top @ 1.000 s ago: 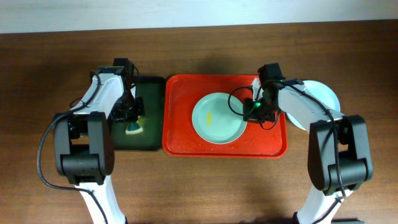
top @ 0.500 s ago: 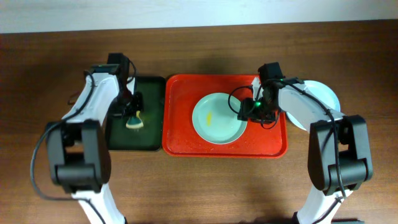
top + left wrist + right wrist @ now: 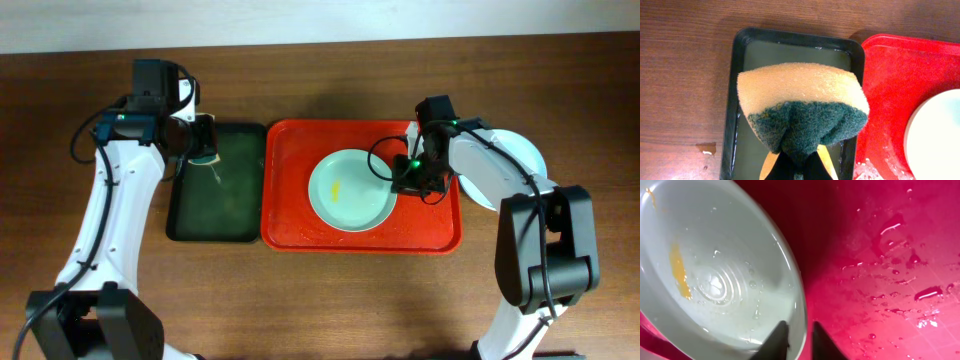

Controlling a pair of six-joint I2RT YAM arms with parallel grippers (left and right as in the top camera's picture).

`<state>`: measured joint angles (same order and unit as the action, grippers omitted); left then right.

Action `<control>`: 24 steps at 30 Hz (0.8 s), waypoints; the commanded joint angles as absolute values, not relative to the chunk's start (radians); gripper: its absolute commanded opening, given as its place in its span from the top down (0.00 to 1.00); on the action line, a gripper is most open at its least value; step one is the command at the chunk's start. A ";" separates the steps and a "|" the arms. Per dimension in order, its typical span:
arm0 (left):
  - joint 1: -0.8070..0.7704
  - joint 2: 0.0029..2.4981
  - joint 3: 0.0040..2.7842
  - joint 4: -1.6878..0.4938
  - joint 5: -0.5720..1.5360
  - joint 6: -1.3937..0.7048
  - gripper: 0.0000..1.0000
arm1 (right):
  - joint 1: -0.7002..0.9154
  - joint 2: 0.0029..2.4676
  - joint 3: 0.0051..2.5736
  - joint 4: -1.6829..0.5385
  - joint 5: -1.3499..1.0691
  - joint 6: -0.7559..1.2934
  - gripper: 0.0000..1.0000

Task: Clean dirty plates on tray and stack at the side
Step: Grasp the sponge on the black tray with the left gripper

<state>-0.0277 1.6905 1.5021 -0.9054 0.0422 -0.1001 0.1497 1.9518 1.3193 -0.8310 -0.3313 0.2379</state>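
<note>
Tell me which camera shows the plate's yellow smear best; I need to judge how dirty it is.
The right wrist view: the yellow smear shows close up as a clear streak on the plate. Overhead gives only a small mark; the left wrist view catches just the plate's edge.

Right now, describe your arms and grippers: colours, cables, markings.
The left arm and right arm both have white links between bulky black joints. Thin black cables loop near each wrist, and each wrist has a small green light. The left gripper and right gripper have slim dark fingers. No markings are readable.
</note>
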 commanded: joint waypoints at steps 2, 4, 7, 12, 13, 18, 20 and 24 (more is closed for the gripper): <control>-0.030 1.690 1.435 -0.843 0.081 -0.052 1.00 | 0.185 1.959 1.326 -0.832 -0.310 0.236 0.68; -0.030 1.690 1.423 -0.824 0.110 -0.042 1.00 | 0.204 1.959 1.326 -0.833 -0.276 0.236 0.79; -0.030 1.690 1.423 -0.826 0.116 -0.029 1.00 | 0.227 1.959 1.325 -0.839 -0.234 0.236 0.83; -0.031 1.690 1.423 -0.830 0.117 -0.028 1.00 | 0.237 1.959 1.325 -0.845 -0.204 0.236 0.83; -0.031 1.690 1.423 -0.830 0.117 -0.028 1.00 | 0.237 1.959 1.325 -0.845 -0.203 0.236 0.83; -0.031 1.690 1.423 -0.831 0.117 -0.002 1.00 | 0.237 1.966 1.325 -0.845 -0.198 0.237 0.69; -0.030 1.690 1.420 -0.830 0.117 -0.001 1.00 | 0.237 1.979 1.325 -0.845 -0.198 0.243 0.69; -0.031 1.690 1.412 -0.825 0.117 -0.001 1.00 | 0.237 1.985 1.325 -0.845 -0.199 0.243 0.94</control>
<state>-0.0277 1.6924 1.4303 -0.8322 0.1013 -0.0216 0.2310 1.9659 1.3193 -0.8421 -0.2096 0.2386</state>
